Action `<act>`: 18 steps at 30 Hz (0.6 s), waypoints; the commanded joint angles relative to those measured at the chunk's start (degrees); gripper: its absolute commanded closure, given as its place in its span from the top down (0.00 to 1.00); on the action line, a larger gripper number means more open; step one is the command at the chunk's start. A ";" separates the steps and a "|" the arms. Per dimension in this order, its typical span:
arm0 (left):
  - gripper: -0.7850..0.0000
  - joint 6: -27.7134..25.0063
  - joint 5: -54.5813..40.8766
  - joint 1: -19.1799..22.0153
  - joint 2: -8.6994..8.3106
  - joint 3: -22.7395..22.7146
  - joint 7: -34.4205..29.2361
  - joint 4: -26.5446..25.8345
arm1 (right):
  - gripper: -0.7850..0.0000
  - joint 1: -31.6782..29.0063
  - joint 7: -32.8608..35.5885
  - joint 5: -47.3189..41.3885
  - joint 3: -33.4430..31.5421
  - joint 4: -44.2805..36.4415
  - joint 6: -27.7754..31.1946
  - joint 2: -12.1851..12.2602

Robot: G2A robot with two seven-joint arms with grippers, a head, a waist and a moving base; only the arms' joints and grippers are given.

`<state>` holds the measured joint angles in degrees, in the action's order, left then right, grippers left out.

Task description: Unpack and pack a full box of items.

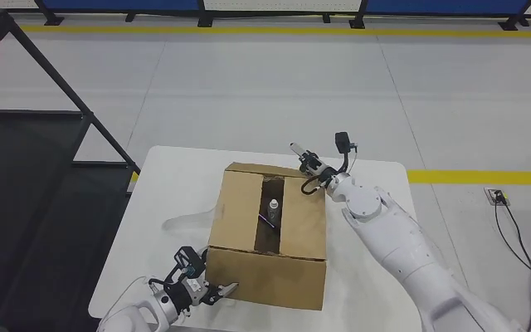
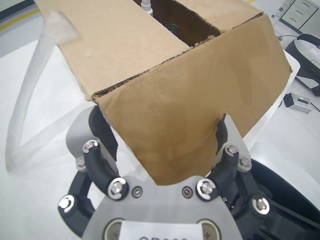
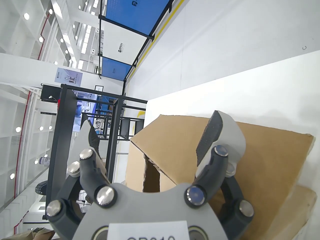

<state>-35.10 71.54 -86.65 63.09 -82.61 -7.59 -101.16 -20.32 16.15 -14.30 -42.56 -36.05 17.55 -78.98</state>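
A brown cardboard box (image 1: 270, 236) stands mid-table, its top flaps parted along a dark slot. A white spray bottle (image 1: 273, 209) stands upright inside the slot and shows again as the bottle (image 2: 146, 3) in the left wrist view. My left gripper (image 1: 207, 292) is open at the box's near left corner. The box's near wall (image 2: 190, 106) lies between the left gripper's (image 2: 160, 126) spread fingers. My right gripper (image 1: 303, 158) is open at the far right corner, just above the top flap (image 3: 262, 156). Nothing is held between the right gripper's (image 3: 152, 128) fingers.
The white table (image 1: 166, 191) has bare room left of the box and on the far side. A translucent white strip (image 2: 32, 76) curls off the box's left side onto the table. A black frame (image 1: 50, 166) stands beyond the table's left edge.
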 commanded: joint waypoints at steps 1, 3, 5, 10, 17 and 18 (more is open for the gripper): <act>1.00 -0.18 0.27 -0.07 -0.05 0.11 -0.03 -0.04 | 1.00 -0.10 0.86 0.28 -0.47 -0.05 0.35 0.02; 1.00 -0.22 0.51 -0.11 -0.11 0.09 0.06 -0.07 | 1.00 -0.28 2.00 0.07 -1.23 -0.25 1.23 0.13; 1.00 -0.08 -0.23 -0.24 -0.13 -0.17 0.67 0.02 | 1.00 -0.68 2.12 -0.39 -2.29 -0.75 2.62 0.30; 1.00 -0.81 -4.35 -0.65 -0.29 -2.13 2.70 0.20 | 1.00 -2.96 5.07 -2.66 -5.60 -4.77 7.03 1.22; 1.00 3.85 -11.10 -0.59 -0.34 -6.11 3.16 2.29 | 1.00 -8.01 14.27 -5.14 -9.13 -15.25 6.38 2.96; 1.00 5.19 -12.32 -0.26 -0.26 -6.25 2.94 2.78 | 1.00 -8.01 14.27 -5.14 -9.13 -15.25 6.38 2.96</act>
<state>-31.37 60.48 -87.23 62.75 -88.73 -4.43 -98.87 -28.48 31.73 -19.60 -51.72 -51.85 23.80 -76.01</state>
